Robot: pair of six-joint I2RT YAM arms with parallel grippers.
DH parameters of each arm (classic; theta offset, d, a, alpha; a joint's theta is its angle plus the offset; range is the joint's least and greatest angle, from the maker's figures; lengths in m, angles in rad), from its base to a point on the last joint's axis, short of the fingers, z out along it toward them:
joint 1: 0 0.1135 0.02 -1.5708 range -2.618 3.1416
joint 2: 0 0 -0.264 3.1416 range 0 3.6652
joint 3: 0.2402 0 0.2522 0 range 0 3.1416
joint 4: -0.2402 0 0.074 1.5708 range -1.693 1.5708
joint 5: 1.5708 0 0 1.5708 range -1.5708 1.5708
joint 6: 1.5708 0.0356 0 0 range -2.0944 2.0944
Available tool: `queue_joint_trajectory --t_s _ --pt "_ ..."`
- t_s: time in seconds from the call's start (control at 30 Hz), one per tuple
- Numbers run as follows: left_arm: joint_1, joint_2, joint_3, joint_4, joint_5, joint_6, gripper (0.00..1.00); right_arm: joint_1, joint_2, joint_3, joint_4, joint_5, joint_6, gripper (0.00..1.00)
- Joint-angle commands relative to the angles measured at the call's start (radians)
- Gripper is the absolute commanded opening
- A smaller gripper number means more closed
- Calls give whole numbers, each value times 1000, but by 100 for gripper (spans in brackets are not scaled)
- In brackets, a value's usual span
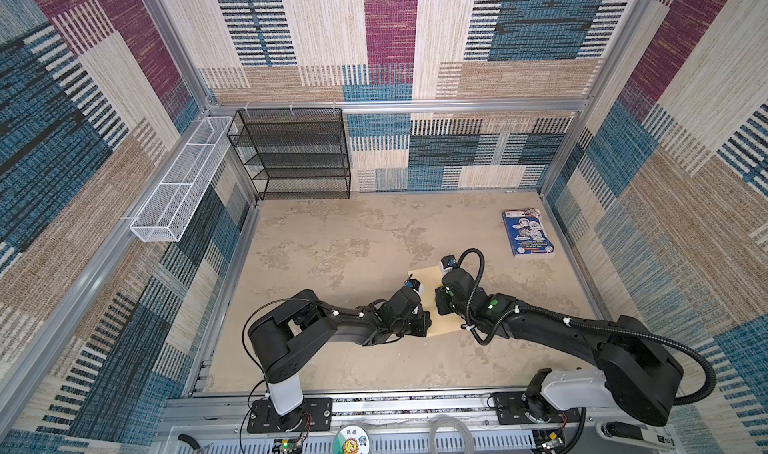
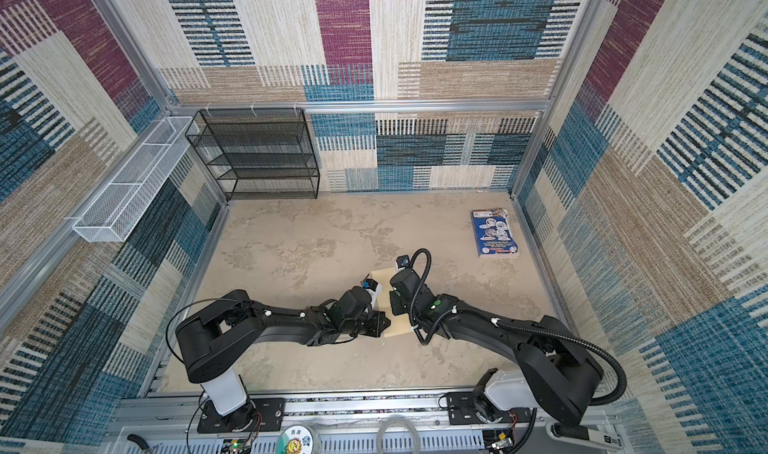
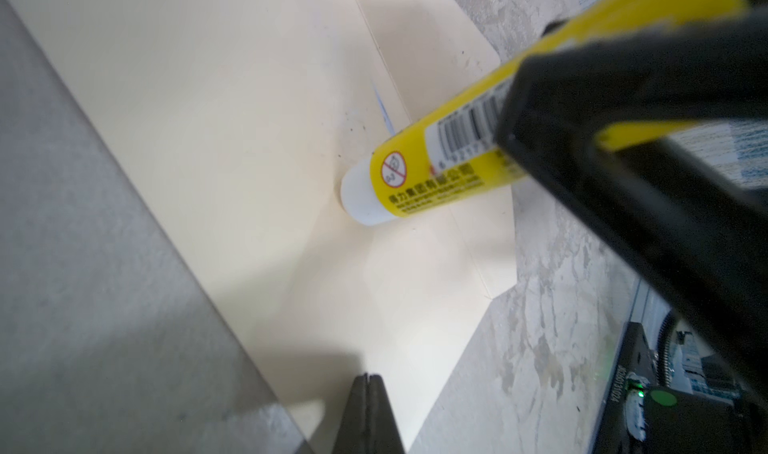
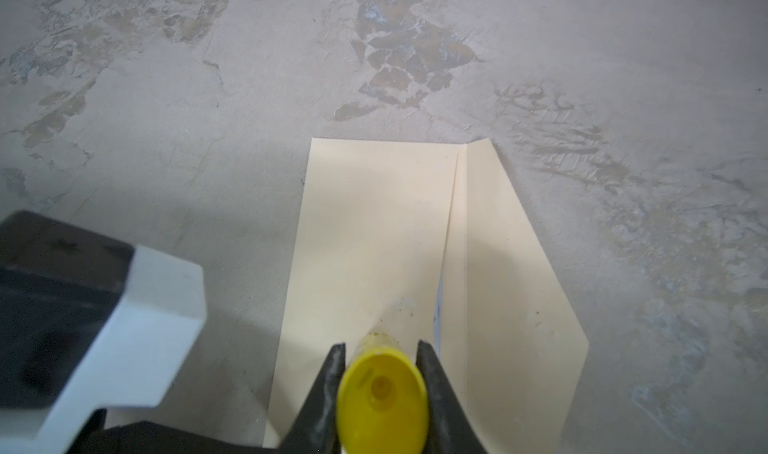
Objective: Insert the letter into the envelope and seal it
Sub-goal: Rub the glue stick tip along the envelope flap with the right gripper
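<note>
glue stick [image 3: 415,169] on the open envelope [image 4: 374,223]
the right gripper [image 4: 381,346] grips the yellow glue stick, its white tip touching the envelope near the open flap [image 4: 498,244]. the left gripper [image 3: 368,383] is fully closed, empty, over the envelope's edge. the envelope lies flat on the bench [image 4: 166,98]; a blue sliver of the letter [image 3: 383,113] shows at its mouth.

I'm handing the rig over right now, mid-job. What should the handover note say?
The left gripper is shut and empty, at the edge of the envelope.
The right gripper is shut on the glue stick, white tip down on the envelope beside the crease of the flap.
Of the letter only a blue sliver shows at the mouth, so it seems inside.
Done: insertion, apparently.
Left: finish gluing, fold the open flap down, press it.
</note>
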Motion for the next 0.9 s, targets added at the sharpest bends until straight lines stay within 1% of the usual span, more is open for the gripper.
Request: queue_joint_trajectory --t_s 0.0,0.2,0.53,0.67,0.8,0.83,0.87 --pt "4 10 -9 -99 -37 5 0 -1 18 5 -52 83 10 0" --pt "6 11 -11 -100 -38 7 0 -4 56 32 -21 115 -5 0" --pt "9 16 -17 -96 -31 9 0 -19 123 58 46 68 -1 0" --pt "12 10 -24 -87 -31 7 0 -19 104 55 52 66 18 0" --pt "16 -12 -36 -47 -19 6 0 -20 12 42 55 89 53 0" --pt "17 -22 -41 -29 -17 1 9 -19 -22 36 59 92 62 0" --pt "16 -35 -44 -14 -15 -4 25 -21 -57 30 66 92 74 0"
